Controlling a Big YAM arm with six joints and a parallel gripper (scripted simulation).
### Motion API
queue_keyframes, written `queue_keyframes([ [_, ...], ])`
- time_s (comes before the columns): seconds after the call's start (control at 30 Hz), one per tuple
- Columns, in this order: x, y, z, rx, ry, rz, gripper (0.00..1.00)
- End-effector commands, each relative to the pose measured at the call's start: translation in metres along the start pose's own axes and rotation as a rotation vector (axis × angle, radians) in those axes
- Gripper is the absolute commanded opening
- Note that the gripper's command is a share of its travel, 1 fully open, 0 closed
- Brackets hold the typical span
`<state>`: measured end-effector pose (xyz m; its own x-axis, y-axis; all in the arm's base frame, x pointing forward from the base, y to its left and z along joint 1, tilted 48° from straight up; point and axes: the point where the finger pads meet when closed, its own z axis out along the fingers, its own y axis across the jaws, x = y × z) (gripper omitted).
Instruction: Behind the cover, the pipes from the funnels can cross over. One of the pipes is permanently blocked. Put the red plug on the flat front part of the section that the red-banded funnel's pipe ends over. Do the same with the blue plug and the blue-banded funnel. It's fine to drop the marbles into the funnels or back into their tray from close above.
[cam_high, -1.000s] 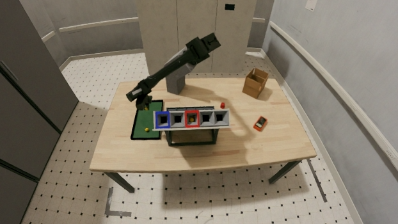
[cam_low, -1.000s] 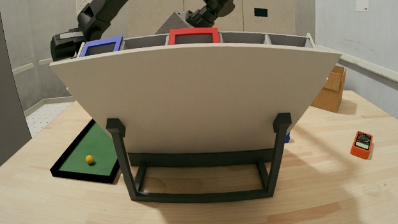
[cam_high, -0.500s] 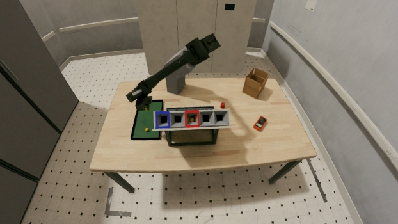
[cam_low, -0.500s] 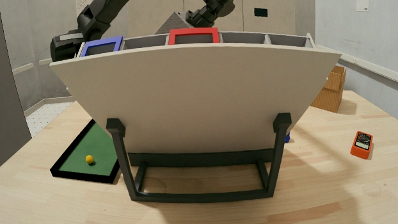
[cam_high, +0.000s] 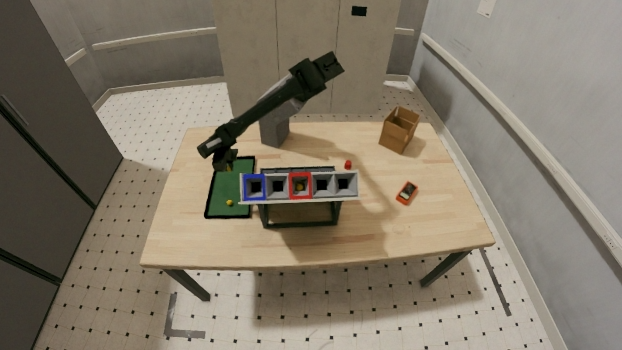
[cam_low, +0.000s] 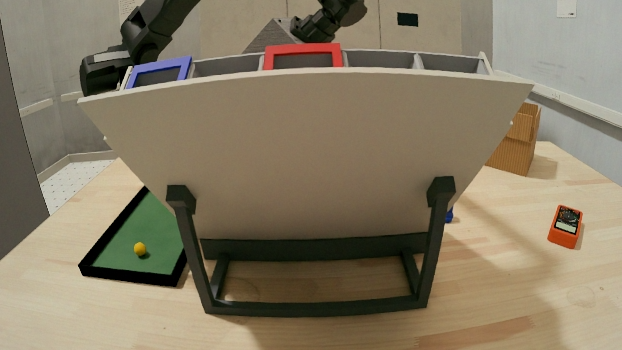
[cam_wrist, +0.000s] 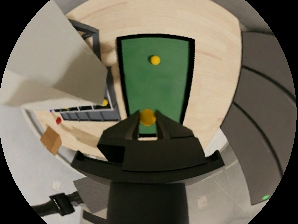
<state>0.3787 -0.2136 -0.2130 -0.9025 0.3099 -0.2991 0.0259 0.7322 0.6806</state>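
My gripper hangs over the far end of the green marble tray and is shut on a yellow marble. A second yellow marble lies near the tray's front end and shows in the wrist view too. The funnel rack stands right of the tray, with the blue-banded funnel at its left end and the red-banded funnel in the middle. A yellow marble sits in the red-banded funnel. The red plug stands behind the rack. The blue plug peeks out by the rack's right leg. The beige cover hides the pipes and sections.
A cardboard box stands at the table's far right. An orange device lies right of the rack. The arm's grey base is behind the rack. Three unbanded grey funnels fill the rest of the rack.
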Motion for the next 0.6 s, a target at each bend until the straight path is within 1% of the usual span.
queue_keyframes([
  [0.0,0.012,-0.005,-0.026,0.009,-0.017,-0.021,0.0],
  [0.17,0.031,-0.004,-0.041,0.008,-0.011,-0.033,0.0],
  [0.23,0.031,-0.004,-0.041,0.008,-0.011,-0.033,0.0],
  [0.57,0.008,0.081,-0.079,0.006,-0.107,-0.016,0.0],
])
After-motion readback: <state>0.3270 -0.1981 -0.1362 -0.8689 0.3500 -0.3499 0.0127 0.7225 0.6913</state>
